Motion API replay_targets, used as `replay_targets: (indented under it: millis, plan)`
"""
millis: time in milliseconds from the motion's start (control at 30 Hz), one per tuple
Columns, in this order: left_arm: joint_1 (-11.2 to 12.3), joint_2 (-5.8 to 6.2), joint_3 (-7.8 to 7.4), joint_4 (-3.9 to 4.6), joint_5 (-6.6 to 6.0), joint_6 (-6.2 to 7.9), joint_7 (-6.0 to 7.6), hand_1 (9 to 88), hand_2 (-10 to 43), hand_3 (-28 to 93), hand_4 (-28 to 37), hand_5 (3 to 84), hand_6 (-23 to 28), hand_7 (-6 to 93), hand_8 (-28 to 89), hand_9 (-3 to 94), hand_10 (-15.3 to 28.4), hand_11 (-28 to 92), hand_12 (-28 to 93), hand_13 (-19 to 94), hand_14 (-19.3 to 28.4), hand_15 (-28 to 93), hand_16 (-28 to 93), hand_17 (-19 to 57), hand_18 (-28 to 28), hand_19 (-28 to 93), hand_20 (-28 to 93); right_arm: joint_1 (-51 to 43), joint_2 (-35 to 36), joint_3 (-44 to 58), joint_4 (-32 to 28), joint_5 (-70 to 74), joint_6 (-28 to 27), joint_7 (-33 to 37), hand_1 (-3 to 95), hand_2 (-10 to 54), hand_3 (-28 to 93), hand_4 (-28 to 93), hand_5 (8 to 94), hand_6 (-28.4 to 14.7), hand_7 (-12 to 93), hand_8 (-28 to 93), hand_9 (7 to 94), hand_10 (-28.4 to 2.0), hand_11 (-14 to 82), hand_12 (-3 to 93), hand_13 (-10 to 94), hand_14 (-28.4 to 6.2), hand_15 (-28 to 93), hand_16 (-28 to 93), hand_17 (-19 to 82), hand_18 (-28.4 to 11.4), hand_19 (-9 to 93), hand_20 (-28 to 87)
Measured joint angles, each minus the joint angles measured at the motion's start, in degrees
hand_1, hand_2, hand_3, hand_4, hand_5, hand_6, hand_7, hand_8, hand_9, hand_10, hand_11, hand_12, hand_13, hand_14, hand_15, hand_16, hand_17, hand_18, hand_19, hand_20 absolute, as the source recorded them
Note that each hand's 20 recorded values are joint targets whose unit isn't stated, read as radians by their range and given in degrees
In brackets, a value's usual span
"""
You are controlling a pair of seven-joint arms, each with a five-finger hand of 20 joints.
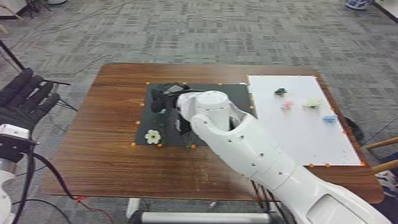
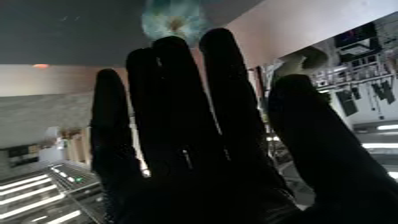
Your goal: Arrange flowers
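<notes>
In the head view, the right hand (image 1: 163,99) is over the upper left part of the black mat (image 1: 213,89), partly hidden by its own arm. A white flower (image 1: 153,136) lies at the mat's lower left. On the white board (image 1: 302,145) are a dark green flower (image 1: 281,92), a pink one (image 1: 287,105), a cream one (image 1: 312,103) and a blue one (image 1: 330,119). The left hand (image 1: 27,97) is open off the table's left side. In the right wrist view, the right hand (image 2: 182,120) has straight fingers, with a pale bluish flower (image 2: 174,21) beyond their tips.
The brown table (image 1: 98,145) reaches past the mat on the left and front. Small orange markers edge the mat and board. The right arm crosses the board's near left side. Cables hang by the left arm, and a chair (image 1: 384,144) stands off the right edge.
</notes>
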State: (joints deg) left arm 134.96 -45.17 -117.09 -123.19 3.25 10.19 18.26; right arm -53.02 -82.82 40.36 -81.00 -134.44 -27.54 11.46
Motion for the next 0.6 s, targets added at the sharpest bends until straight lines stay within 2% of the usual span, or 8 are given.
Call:
replay_targets:
  millis: [133, 233, 300, 433, 467, 533, 600]
  plan:
    - [0.0, 0.00, 0.00, 0.00, -0.01, 0.01, 0.02, 23.1, 19.0, 63, -28.3, 37.9, 8.5, 7.8, -6, 33.4, 12.3, 12, 13, 26, 12.9, 23, -3, -3.3, 12.8, 24, 11, 0.0, -0.1, 0.2, -0.2, -1.0, -2.6, -0.3, 22.5, 15.9, 85, -23, 61.6, -5.7, 24, -11, 56.6, -19.6, 22.3, 17.4, 36, -18.9, 49, 9, 13, -22.6, 62, 20]
    - [0.0, 0.00, -0.04, 0.00, -0.01, 0.01, 0.00, 23.1, 19.0, 63, -28.3, 38.0, 8.4, 7.8, -6, 33.3, 12.3, 12, 13, 26, 12.9, 23, -2, -3.3, 12.8, 24, 11, 0.0, 0.1, -0.1, -0.4, -0.9, -2.9, 0.1, 21.4, 14.9, 86, -23, 54.3, -5.9, 28, -12, 49.6, -20.5, 22.1, 17.2, 33, -19.9, 50, 9, 13, -23.2, 64, 21]
    - [0.1, -0.05, -0.15, -0.03, -0.01, 0.01, -0.01, 23.1, 19.0, 63, -28.3, 38.0, 8.4, 7.8, -6, 33.3, 12.2, 12, 13, 26, 12.9, 23, -2, -3.3, 12.8, 24, 11, 0.0, 0.6, -1.1, -0.6, -0.5, -0.2, 0.3, 20.9, 14.4, 87, -23, 51.3, -6.5, 29, -12, 47.1, -20.6, 22.5, 17.5, 30, -20.3, 51, 9, 13, -23.2, 64, 21]
    - [0.2, -0.13, -0.24, -0.03, -0.01, 0.01, -0.03, 23.1, 19.0, 63, -28.3, 38.0, 8.5, 7.8, -6, 33.3, 12.2, 12, 13, 26, 13.1, 23, -2, -3.2, 12.8, 24, 11, 0.0, 2.1, -4.4, -0.6, -0.5, 11.8, 0.4, 20.1, 13.5, 88, -23, 41.2, -8.5, 34, -13, 40.7, -21.8, 25.6, 18.8, 26, -21.2, 54, 8, 13, -23.2, 66, 21]
    - [0.2, -0.13, -0.21, -0.03, -0.01, 0.01, -0.03, 23.0, 19.0, 63, -28.3, 38.0, 8.4, 7.8, -6, 33.3, 12.1, 12, 13, 26, 13.1, 23, -2, -3.2, 12.8, 24, 11, 0.0, 2.2, -4.7, -0.6, -0.5, 13.7, 0.6, 20.0, 13.4, 88, -23, 39.7, -8.6, 31, -13, 39.9, -21.4, 24.4, 18.0, 25, -21.1, 53, 8, 13, -23.0, 66, 21]
    - [0.2, -0.13, -0.10, -0.01, 0.00, 0.00, -0.03, 23.0, 19.1, 63, -28.3, 37.9, 8.3, 7.9, -6, 33.3, 12.1, 12, 13, 26, 13.0, 23, -2, -3.2, 12.8, 23, 11, -0.1, 2.2, -4.4, -0.6, -0.2, 14.2, 0.9, 20.3, 14.6, 88, -23, 38.1, -8.3, 23, -12, 37.1, -19.7, 17.8, 15.5, 23, -20.2, 50, 6, 11, -22.5, 65, 20]
    - [0.2, -0.13, -0.03, -0.01, 0.00, 0.00, -0.03, 23.0, 19.0, 63, -28.3, 37.9, 8.4, 7.9, -6, 33.3, 12.1, 12, 13, 26, 13.0, 23, -2, -3.2, 12.8, 23, 11, -0.3, 2.1, -3.5, -0.6, 0.1, 12.0, 0.6, 20.4, 15.9, 87, -23, 37.7, -8.3, 19, -12, 35.7, -18.7, 14.8, 14.3, 21, -19.8, 48, 6, 10, -22.2, 63, 19]
